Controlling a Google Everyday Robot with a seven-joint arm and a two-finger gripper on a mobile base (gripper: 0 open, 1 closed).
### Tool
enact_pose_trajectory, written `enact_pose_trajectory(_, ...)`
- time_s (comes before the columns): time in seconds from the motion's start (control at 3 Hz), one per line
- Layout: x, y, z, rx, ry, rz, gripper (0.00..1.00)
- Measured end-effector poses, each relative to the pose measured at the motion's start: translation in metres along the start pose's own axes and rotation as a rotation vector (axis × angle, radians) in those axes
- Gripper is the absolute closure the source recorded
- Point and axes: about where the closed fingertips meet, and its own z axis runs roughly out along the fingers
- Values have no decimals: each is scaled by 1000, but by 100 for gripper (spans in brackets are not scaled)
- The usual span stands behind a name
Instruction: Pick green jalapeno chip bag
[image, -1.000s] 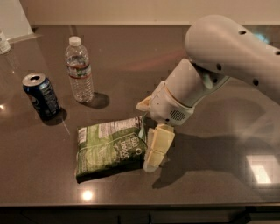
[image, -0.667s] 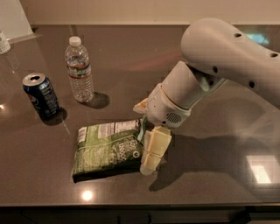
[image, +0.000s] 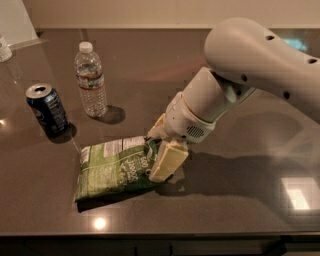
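A dark, glossy table top (image: 235, 215) is observed, on which three items are laid out. The green jalapeno chip bag (image: 114, 167) is found lying flat near the front edge, left of centre, with its long axis running left to right; white print and a pale panel are seen on its upper face, and the surface is noted to be crinkled.

The gripper (image: 158, 153) is located at the right end of the bag, low over the table; it is carried by a thick white arm (image: 250, 65) which enters from the upper right and is angled down to the left. One cream finger (image: 169, 159) is seen on the near side of the bag's right end, and a second is partly visible on the far side; the bag's end is bunched between them, and the gripper is judged to be still closing upon the bag. The left part of the bag is seen resting on the table; whether the right end is raised cannot be told.

A clear water bottle (image: 90, 82) with a white cap is recorded standing upright behind the bag, well apart from it; a dark blue soda can (image: 47, 109) is recorded upright to the left of the bottle, near it but not touching. Both are clear of the gripper.
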Motion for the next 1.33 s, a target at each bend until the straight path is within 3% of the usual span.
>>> enact_pose_trajectory(0.67, 2, -11, -35, 65, -19, 41, 83)
enact_pose_trajectory(1.0, -4, -17, -65, 101, -39, 46, 100)
enact_pose_trajectory(1.33, -16, -21, -99, 143, -64, 26, 100)
